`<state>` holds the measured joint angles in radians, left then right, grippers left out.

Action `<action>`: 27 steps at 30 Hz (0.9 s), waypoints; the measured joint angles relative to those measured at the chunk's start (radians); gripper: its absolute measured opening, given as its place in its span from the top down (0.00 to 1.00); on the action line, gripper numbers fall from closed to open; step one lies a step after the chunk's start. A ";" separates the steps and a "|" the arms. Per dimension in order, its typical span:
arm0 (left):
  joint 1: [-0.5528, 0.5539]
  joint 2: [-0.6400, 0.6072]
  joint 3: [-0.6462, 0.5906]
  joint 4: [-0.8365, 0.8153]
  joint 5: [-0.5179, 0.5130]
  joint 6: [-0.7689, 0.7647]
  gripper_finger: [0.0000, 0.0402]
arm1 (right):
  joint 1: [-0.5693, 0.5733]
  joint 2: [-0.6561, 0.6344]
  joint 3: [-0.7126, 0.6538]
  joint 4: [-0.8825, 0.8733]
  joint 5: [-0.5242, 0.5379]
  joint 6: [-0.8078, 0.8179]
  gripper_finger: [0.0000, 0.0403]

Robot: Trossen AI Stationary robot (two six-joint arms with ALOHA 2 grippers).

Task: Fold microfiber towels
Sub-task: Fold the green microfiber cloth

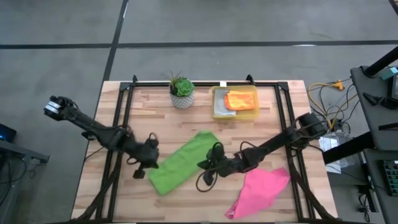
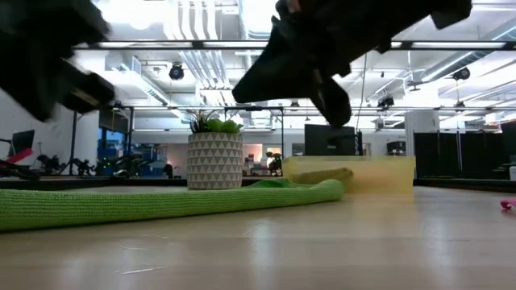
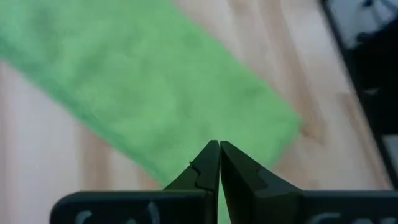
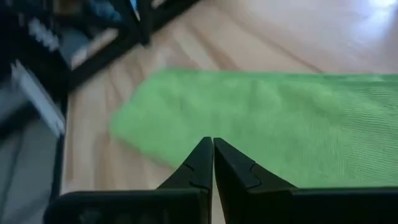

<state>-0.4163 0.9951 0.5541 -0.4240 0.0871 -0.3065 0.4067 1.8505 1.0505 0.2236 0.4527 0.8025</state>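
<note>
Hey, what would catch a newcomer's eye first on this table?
A bright green towel folded into a long strip lies at the table's middle, with the shut left hand and shut right hand at its two sides. A crumpled hot pink towel lies near the front right corner.

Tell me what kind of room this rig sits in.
Likely an open office or lab floor: exposed ceiling ducts and strip lights overhead, monitors on desks behind the wooden table, bare concrete floor around it.

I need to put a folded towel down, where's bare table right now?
Bare wood left of the potted plant, and right of the yellow bin above the pink towel. Crowded: centre front, green towel between both grippers.
</note>
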 joint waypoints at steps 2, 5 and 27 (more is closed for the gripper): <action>0.100 0.043 0.000 0.040 0.083 0.077 1.00 | 0.001 0.017 -0.007 0.063 0.031 0.062 0.98; 0.242 0.135 0.001 0.151 0.229 0.227 1.00 | 0.000 0.050 0.036 0.079 0.047 0.126 0.98; 0.619 0.896 0.401 0.526 0.379 0.556 1.00 | -0.006 0.571 0.887 -0.577 -0.110 0.102 0.98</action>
<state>0.2031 1.8908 0.9552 0.1018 0.4656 0.2499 0.4005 2.4219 1.9374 -0.3530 0.3424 0.9044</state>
